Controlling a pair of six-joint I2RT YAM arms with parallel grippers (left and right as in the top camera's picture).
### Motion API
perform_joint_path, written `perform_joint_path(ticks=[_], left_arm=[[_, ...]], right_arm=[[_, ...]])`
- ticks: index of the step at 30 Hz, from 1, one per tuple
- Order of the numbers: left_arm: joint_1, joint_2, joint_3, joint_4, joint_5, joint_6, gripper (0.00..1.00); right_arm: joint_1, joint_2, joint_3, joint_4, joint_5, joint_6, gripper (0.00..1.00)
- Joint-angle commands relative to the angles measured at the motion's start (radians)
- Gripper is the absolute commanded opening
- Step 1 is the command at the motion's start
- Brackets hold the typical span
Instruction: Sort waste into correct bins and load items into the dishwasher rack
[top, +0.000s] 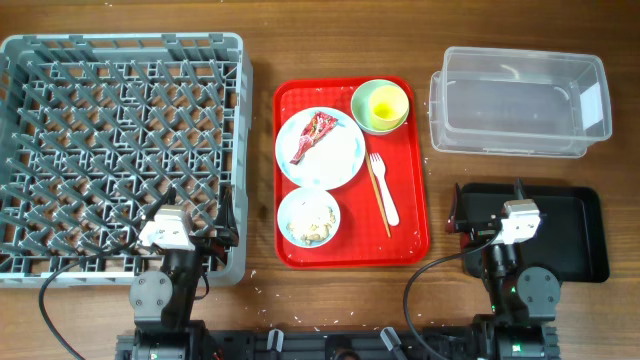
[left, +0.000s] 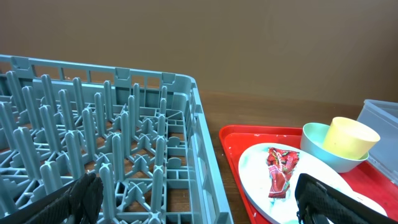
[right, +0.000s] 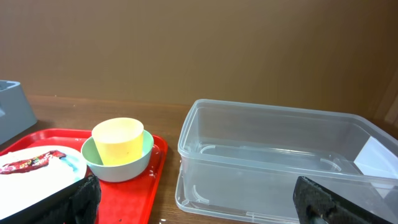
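A brown wood-grain table (top: 262, 40) is seen under everything, and a plain brown wall (left: 249, 43) is seen behind it. The grey plastic rack (top: 120, 150), all lattice and pegs, is parked at 9 o'clock. The glossy red tray (top: 412, 225) is set dead centre. On it, the round pale plate (top: 340, 160) with a shiny red wrapper (top: 312, 135) is found at 11 o'clock. The yellow cup (top: 386, 102) is nested in the pale green bowl (top: 362, 112) at 1, the small white bowl (top: 282, 212) of rice scraps (top: 310, 226) at 7, and the white fork (top: 384, 192) and chopsticks (top: 377, 195) at 3. The clear rounded tub (top: 520, 100) is placed at 2 and the flat black tray (top: 575, 235) at 4. The left gripper (left: 199, 199) and right gripper (right: 199, 202) are both spread wide, with nothing held.
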Motion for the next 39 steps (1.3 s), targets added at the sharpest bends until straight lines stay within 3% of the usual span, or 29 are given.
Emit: perform_joint_path(ticks=[1,5,8,10,15,19,21,23,26,28,31,34,37,39], left_arm=[[-0.003,-0.006,-0.006,-0.003,0.004,0.015,1.0],[-0.003,-0.006,-0.006,-0.003,0.006,-0.037,1.0],[-0.003,-0.006,-0.006,0.005,0.071,-0.321,1.0],[-0.003,-0.006,-0.006,0.07,0.286,-0.545,1.0],[-0.003,-0.006,-0.006,0.278,0.549,-0.555,1.0],[-0.002,-0.003,0.093,0.35,0.491,-0.522,1.0],[-0.003,0.039,0.237,0.171,0.453,-0.442,1.0],[-0.003,0.178,0.46,-0.146,0.409,-0.316,1.0],[-0.004,0.514,0.833,-0.545,0.413,-0.152,1.0],[-0.015,0.796,1.171,-0.914,0.408,-0.05,1.0],[-0.038,1.072,1.527,-1.253,0.496,-0.049,1.0],[-0.063,1.21,1.596,-1.284,0.59,-0.116,1.0],[-0.255,1.276,1.596,-1.32,0.27,-0.22,1.0],[-0.43,1.318,1.596,-1.313,-0.021,-0.373,1.0]], right_arm=[[0.005,-0.011,-0.001,0.002,0.013,0.003,1.0],[0.005,-0.011,-0.001,0.002,0.013,0.004,1.0],[0.005,-0.011,-0.001,0.002,0.013,0.003,1.0],[0.005,-0.011,-0.001,0.002,0.013,0.004,1.0],[0.005,-0.011,-0.001,0.002,0.013,0.004,1.0],[0.005,-0.011,-0.001,0.002,0.013,0.004,1.0],[0.005,-0.011,-0.001,0.002,0.013,0.004,1.0],[0.005,-0.011,-0.001,0.002,0.013,0.004,1.0],[0.005,-0.011,-0.001,0.002,0.013,0.004,1.0],[0.005,-0.011,-0.001,0.002,0.013,0.003,1.0],[0.005,-0.011,-0.001,0.002,0.013,0.003,1.0],[0.005,-0.011,-0.001,0.002,0.013,0.004,1.0],[0.005,-0.011,-0.001,0.002,0.013,0.003,1.0],[0.005,-0.011,-0.001,0.002,0.013,0.003,1.0]])
